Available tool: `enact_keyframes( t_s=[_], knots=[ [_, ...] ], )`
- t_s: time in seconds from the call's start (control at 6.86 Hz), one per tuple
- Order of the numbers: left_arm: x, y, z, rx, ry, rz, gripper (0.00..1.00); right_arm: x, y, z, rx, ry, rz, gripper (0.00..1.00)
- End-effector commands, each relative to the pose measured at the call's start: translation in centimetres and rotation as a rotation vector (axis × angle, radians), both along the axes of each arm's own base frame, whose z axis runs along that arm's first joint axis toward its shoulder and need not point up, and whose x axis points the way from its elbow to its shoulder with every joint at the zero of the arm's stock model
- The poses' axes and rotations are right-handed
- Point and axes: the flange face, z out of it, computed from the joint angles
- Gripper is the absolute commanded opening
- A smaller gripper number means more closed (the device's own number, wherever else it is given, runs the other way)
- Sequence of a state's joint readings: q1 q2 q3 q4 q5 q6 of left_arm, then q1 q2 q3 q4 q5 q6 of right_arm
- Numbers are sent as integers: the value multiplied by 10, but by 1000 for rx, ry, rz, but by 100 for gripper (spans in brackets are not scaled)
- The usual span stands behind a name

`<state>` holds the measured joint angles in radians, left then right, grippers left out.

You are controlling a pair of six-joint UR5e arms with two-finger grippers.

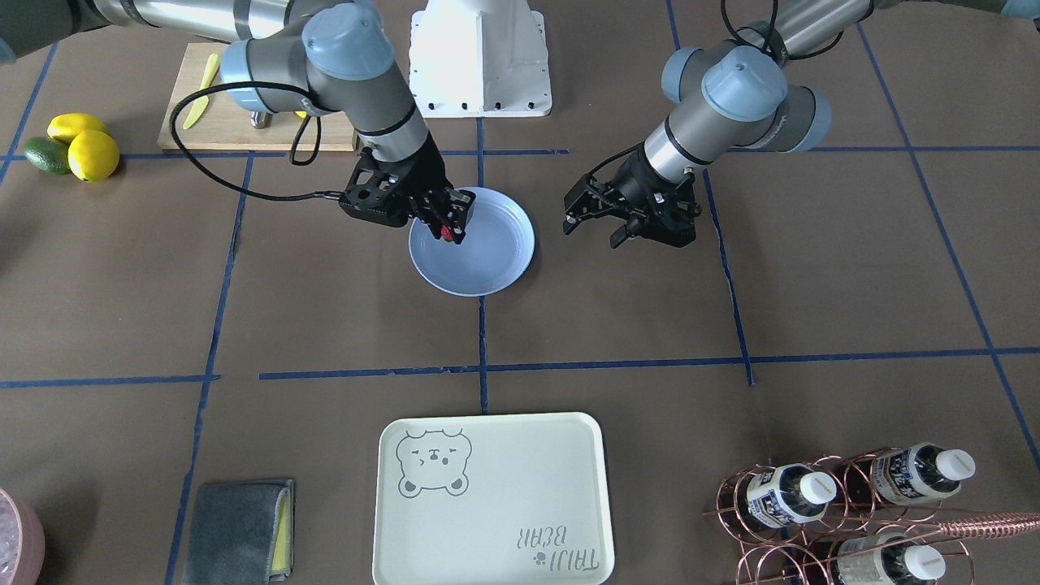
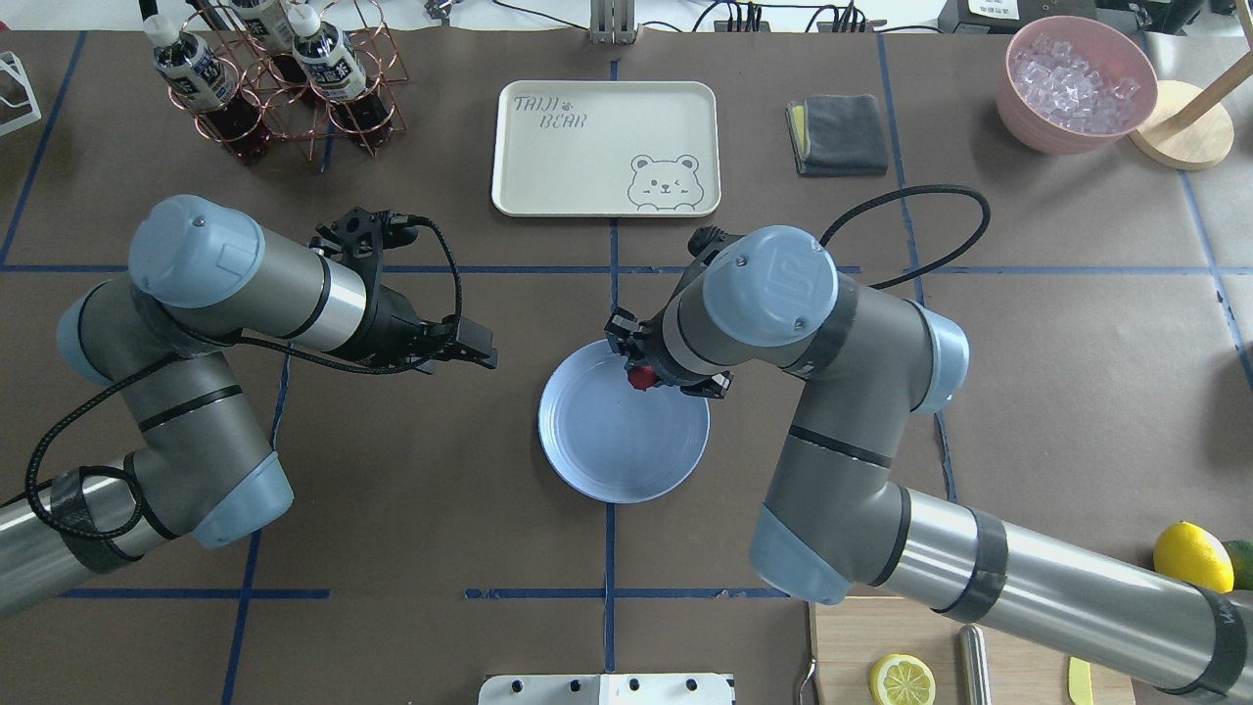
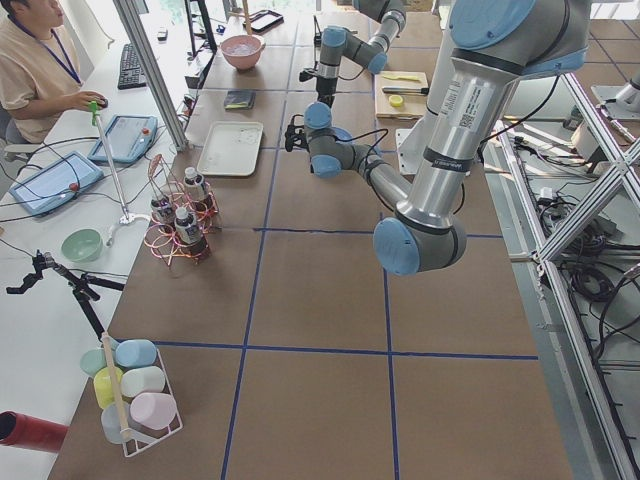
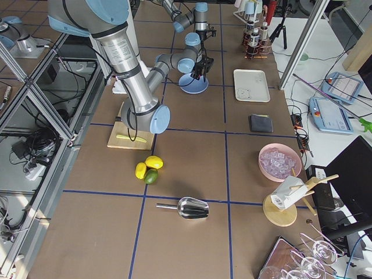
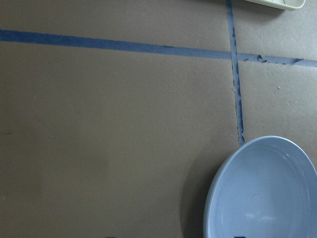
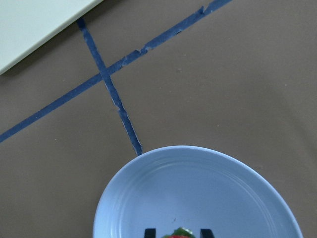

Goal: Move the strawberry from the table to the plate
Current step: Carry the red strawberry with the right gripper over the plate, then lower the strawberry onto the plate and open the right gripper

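The strawberry [image 1: 446, 233] is a small red berry with green at one end, pinched between the fingertips of my right gripper [image 1: 448, 235]. That gripper hangs just above the pale-blue plate [image 1: 487, 264], a little toward the tray side. From overhead the strawberry [image 2: 641, 377] shows red under the right wrist, over the plate [image 2: 624, 441]. The right wrist view has the berry [image 6: 181, 233] at its bottom edge above the plate [image 6: 198, 193]. My left gripper [image 1: 593, 232] hovers open and empty over the brown table [image 1: 325, 309], beside the plate.
A cream bear-print tray [image 1: 490, 496] lies at the operators' edge, with a copper bottle rack [image 1: 845, 504] and a grey cloth [image 1: 240, 532] to either side. Lemons and a lime [image 1: 81, 146] sit by the cutting board [image 1: 244, 122]. A pink ice bowl [image 2: 1077, 83] stands far right.
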<state>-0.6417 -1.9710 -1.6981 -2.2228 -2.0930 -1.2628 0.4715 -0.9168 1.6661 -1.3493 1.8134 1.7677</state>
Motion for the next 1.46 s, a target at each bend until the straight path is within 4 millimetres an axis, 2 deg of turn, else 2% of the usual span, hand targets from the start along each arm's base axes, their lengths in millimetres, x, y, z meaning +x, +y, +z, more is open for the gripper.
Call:
enact_keyframes(
  t_s=[0.0, 0.15, 0.29, 0.44, 0.58, 0.73, 0.88, 1.02, 1.17, 1.31],
  knots=[
    [-3, 0, 0, 0, 1, -4, 97, -40, 18, 14, 5, 67, -15, 0],
    [-3, 1, -1, 1, 2, -3, 98, -53, 17, 21, -4, 90, -21, 0],
    [-2, 2, 0, 1, 1, -3, 98, -56, 18, 23, -3, 96, -28, 0],
    [-1, 2, 0, 1, 1, -2, 98, -59, 23, 28, -7, 104, -37, 14],
    [-1, 2, 1, 0, -1, -2, 98, -59, 23, 25, -6, 100, -37, 65],
    [0, 3, 1, 0, -1, 0, 98, -59, 23, 23, -17, 113, -33, 100],
    [2, 4, 2, -4, -2, 3, 98, -55, 25, 16, -10, 101, -36, 100],
    [-2, 1, 1, 2, -1, -3, 98, -13, 28, 1, 4, 58, -27, 100],
    [-15, -3, 15, -7, -17, -21, 99, 71, 23, 6, 0, 33, -30, 100],
    [-38, -14, 31, 44, -44, -33, 99, 148, 1, 36, 37, 38, -104, 100]
  ],
)
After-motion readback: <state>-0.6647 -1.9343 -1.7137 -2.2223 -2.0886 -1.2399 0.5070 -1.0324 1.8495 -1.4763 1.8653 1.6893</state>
